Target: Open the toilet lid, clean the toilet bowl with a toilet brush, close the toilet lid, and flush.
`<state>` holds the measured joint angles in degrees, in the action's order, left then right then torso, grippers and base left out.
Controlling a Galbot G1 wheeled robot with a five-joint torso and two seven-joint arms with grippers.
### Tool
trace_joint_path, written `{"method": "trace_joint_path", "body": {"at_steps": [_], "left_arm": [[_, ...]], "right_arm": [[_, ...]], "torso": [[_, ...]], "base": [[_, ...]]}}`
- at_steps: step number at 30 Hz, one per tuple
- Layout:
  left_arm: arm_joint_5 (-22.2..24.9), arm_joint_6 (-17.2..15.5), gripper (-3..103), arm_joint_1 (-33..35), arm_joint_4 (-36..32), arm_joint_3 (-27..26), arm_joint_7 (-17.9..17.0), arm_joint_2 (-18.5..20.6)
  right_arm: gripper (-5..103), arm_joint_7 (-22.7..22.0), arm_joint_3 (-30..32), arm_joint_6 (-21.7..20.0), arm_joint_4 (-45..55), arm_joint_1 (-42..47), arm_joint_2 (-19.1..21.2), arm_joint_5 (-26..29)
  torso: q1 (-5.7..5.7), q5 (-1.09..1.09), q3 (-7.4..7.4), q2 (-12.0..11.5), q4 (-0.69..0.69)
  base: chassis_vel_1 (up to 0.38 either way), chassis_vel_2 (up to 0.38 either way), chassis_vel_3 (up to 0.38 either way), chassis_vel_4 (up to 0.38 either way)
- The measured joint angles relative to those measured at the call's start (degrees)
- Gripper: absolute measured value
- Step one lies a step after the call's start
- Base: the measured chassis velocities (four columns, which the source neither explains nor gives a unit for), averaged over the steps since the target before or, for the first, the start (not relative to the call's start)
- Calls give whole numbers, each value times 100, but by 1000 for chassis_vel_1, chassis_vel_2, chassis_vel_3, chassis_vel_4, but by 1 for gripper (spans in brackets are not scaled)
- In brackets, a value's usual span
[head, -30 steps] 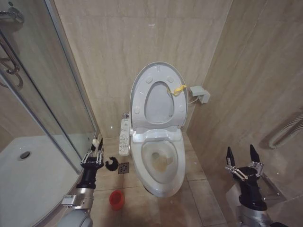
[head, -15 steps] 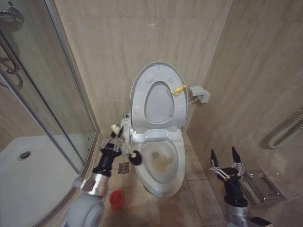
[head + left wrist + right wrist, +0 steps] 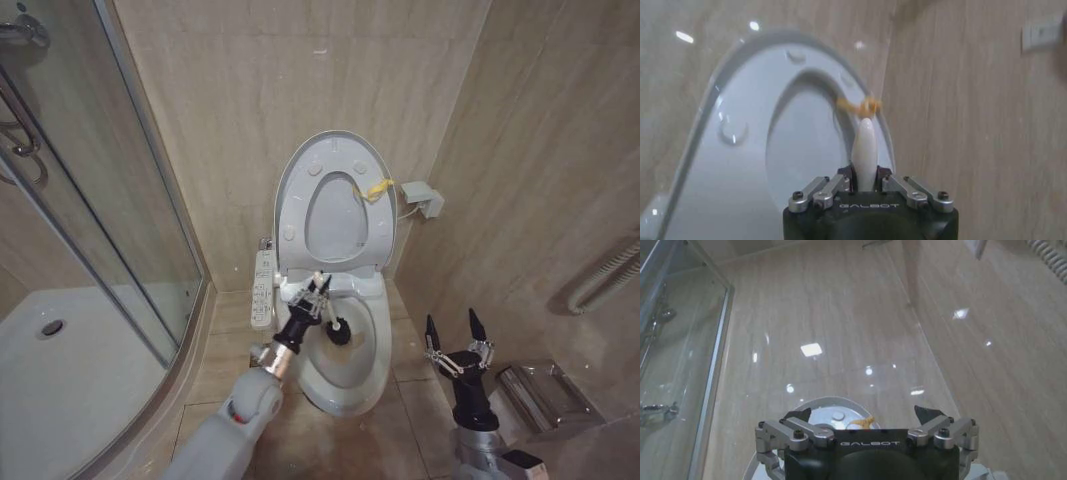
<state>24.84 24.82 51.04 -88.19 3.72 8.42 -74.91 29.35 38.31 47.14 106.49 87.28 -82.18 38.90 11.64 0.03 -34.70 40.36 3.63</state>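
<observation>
The left gripper (image 3: 313,296) reaches over the near-left rim of the toilet bowl (image 3: 375,345), its fingers clamped on the thin white handle of the toilet brush (image 3: 338,331). The brush's dark head hangs inside the bowl, at the upper part of the basin — whether it touches the ceramic cannot be told. In the left wrist view the rounded white end of the handle (image 3: 865,150) sticks up between the closed fingers (image 3: 821,188), with the raised toilet lid (image 3: 740,150) behind it.

The toilet lid (image 3: 332,200) stands upright against the tiled wall, its underside and round bumpers facing out, a small yellow tag (image 3: 375,189) at its right edge. The seat ring is up with it.

The right gripper (image 3: 451,337) hangs in the air to the right of the bowl, well apart from it, fingers spread wide and pointing up — it holds nothing. The right wrist view shows the same spread fingers (image 3: 925,414) against the wall, the lid's top just above the gripper body.
</observation>
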Motion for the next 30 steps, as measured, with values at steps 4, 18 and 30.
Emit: {"method": "trace_joint_path", "body": {"at_steps": [4, 18, 30], "left_arm": [[-233, 205, 22, -465, 1058, 87, 183, -377], [-821, 809, 22, -1282, 3521, 270, 675, -1235], [1478, 392, 22, -2451, 3503, 2855, 626, -311]], "right_arm": [[100, 18, 14, -1, -111, -27, 14, 9], [100, 49, -41, 0, -121, -51, -10, 12], [100, 32, -39, 0, -271, -159, -68, 11]], "torso": [[0, -2, 0, 0, 5], [-1, -2, 1, 0, 4], [-1, -3, 1, 1, 2]], "base": [[0, 0, 0, 0], [0, 0, 0, 0], [0, 0, 0, 0]]}}
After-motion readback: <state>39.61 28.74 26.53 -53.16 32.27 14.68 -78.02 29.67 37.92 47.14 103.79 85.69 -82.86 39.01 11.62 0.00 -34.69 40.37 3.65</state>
